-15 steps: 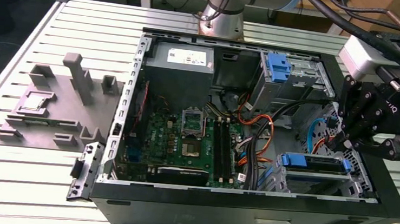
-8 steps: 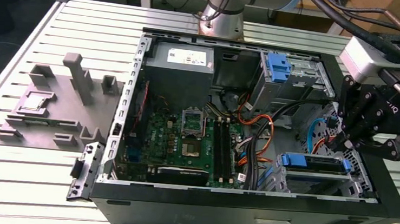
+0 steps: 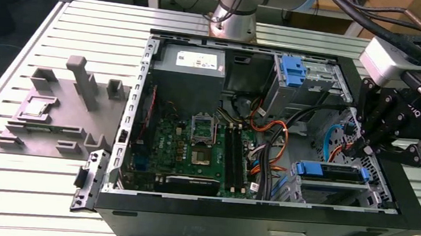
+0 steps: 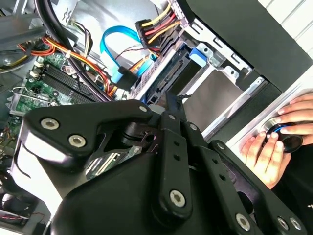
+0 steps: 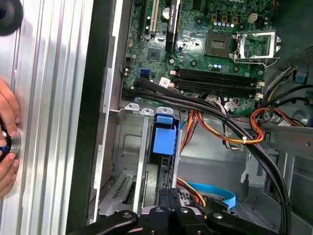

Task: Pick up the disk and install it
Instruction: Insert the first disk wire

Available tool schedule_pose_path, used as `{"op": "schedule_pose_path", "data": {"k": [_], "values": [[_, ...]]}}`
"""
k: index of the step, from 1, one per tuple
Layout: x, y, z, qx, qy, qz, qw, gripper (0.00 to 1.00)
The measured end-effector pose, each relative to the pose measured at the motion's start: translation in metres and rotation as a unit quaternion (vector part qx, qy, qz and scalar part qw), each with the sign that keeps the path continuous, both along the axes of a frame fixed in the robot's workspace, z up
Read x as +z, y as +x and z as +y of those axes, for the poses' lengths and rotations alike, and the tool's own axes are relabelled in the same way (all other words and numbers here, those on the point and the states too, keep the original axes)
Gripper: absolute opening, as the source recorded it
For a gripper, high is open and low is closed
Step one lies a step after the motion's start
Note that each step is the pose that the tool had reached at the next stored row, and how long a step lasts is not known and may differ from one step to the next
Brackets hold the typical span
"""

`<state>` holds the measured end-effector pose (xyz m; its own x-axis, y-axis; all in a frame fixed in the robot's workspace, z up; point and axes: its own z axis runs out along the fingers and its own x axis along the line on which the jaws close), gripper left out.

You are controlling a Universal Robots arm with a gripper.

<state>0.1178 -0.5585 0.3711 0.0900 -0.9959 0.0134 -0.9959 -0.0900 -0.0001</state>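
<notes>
So, the disk [image 3: 331, 172] sits in the lower drive cage at the front corner of the open PC case [image 3: 262, 228], on the exterior view's right, blue carrier and all. The gripper [image 5: 170, 193] hangs right over that cage, closed up tight with nothing in it. I can't tell whether it's touching the disk.

It's pretty crowded around there. A black cable bundle [image 5: 195, 101] and orange wires [image 5: 208, 128] run just beside the bay, and a flat blue cable [image 5: 217, 195] lies next to the cage. Farther back are the motherboard [image 3: 192, 145], a blue bracket [image 3: 291, 72] on the upper bay and the grey power supply [image 3: 188, 64].

A grey fixture [image 3: 51, 110] stands on the slatted worktop [image 3: 27, 205], right beside the case. Someone's hand [image 4: 271, 147] rests on a round knob [image 4: 292, 143] beside the case.
</notes>
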Motion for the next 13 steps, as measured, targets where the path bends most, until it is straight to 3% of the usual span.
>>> {"op": "schedule_pose_path", "data": {"k": [8, 13], "values": [[0.0, 0.0032, 0.0077, 0.0, -0.0008, 0.0, 1.0, 0.1], [0.0, 0.0034, 0.0084, 0.0, -0.0008, 0.0, 1.0, 0.1]]}}
